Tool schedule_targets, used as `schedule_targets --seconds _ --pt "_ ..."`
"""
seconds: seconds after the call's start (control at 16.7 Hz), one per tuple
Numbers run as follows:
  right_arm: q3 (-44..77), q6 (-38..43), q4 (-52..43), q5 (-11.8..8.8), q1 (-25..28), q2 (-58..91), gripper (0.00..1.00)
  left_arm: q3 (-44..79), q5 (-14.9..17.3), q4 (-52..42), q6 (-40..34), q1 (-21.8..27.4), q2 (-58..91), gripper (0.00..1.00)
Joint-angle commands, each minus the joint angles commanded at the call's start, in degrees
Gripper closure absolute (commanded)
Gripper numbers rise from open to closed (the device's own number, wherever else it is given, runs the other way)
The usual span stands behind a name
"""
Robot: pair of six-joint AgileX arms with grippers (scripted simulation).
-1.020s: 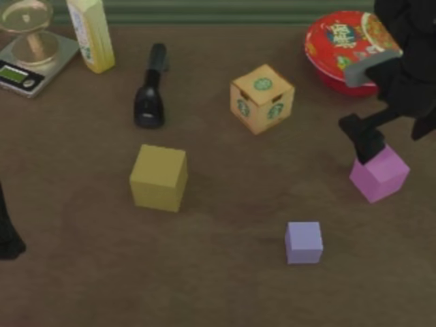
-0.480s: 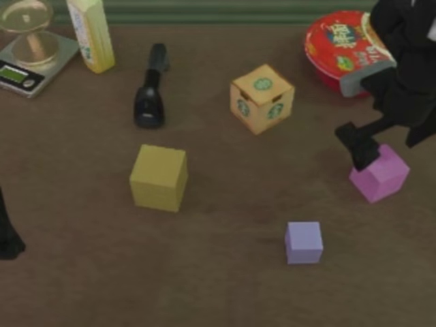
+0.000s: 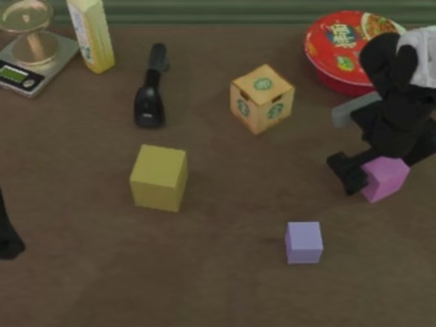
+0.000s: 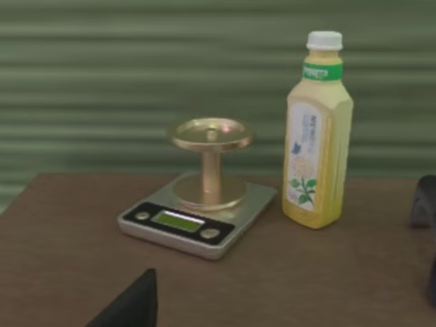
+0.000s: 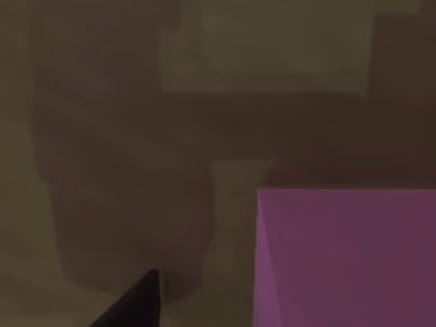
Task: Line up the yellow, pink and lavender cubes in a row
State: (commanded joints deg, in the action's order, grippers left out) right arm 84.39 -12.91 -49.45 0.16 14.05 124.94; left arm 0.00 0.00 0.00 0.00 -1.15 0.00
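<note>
- The right gripper [image 3: 368, 178] is down at the pink cube [image 3: 385, 178], over by the red noodle bowl [image 3: 340, 48]. One finger is on the cube's yellow-cube side, the cube lying inward of it. I can't tell the finger spread.
- The yellow cube [image 3: 159, 177] and lavender cube [image 3: 304, 242] lie well away from the bowl.
- The left gripper [image 3: 7, 238] is parked far from the bowl.

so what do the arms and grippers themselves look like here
Both arms are matte black. The right arm, at the top view's right edge, has bulky rounded black links, a white patch near its upper end and a flat grey plate on one side; the right gripper ends in blocky black fingers. The left arm shows only as a dark sliver at the left edge. No cables or markings are visible.
</note>
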Motion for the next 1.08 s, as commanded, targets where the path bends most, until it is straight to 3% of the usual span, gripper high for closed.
schedule_targets --seconds 0.18,0.96,1.08 --pt "0.0 0.0 0.0 0.0 0.0 0.0 0.00 0.0 0.0 0.0 0.0 0.0 0.0 0.00" --pt "0.0 0.0 0.0 0.0 0.0 0.0 0.98 0.0 0.0 0.0 0.0 0.0 0.0 0.00" --pt "0.0 0.0 0.0 0.0 0.0 0.0 1.00 0.0 0.0 0.0 0.0 0.0 0.0 0.00"
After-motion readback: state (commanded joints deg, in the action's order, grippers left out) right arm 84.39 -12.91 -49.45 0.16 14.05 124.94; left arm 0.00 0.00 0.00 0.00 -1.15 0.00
